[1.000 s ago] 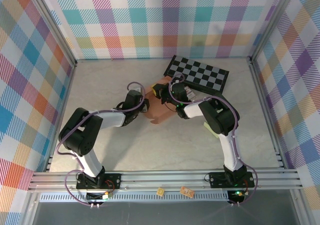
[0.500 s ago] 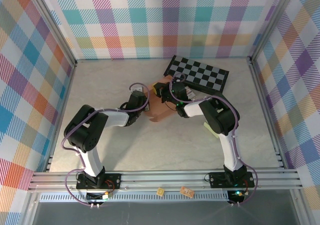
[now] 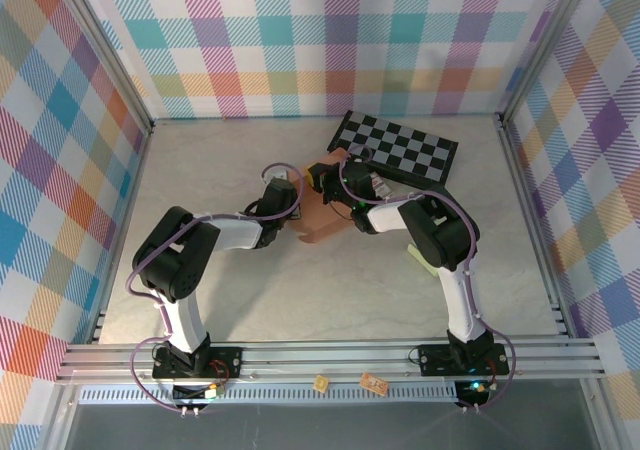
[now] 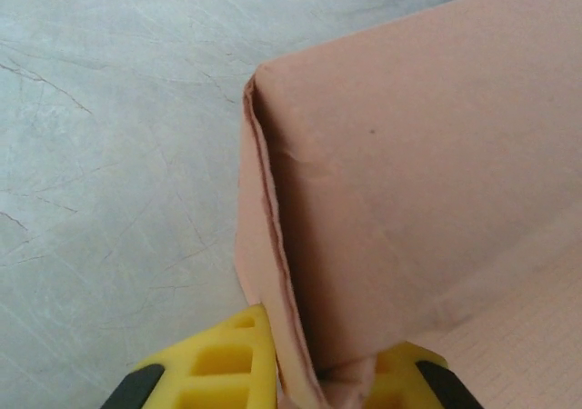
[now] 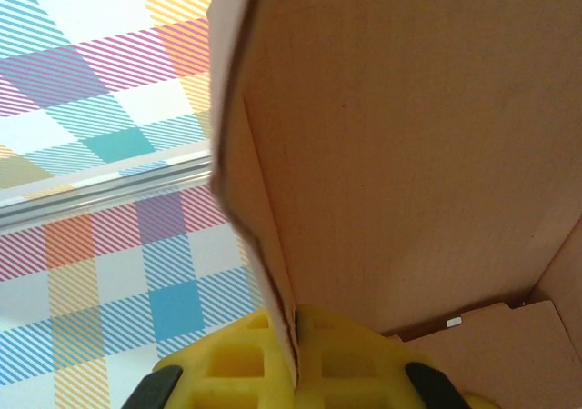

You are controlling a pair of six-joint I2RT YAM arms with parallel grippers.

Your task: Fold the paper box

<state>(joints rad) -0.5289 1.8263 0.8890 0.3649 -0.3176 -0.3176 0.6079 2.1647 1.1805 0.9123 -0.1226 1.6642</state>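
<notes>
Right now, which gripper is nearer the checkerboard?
Right. The right gripper pinches the paper box wall close to the checkerboard corner; the left gripper clamps the box's opposite side, farther off.

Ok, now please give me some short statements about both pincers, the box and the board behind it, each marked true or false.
1. The left pincer is shut on a wall of the paper box. True.
2. The right pincer hangs open, away from the box. False: it is shut on a box wall too.
3. A chequered board lies on the table behind the box, toward the right. True.
4. The box is blue. False: it is pinkish brown.
</notes>
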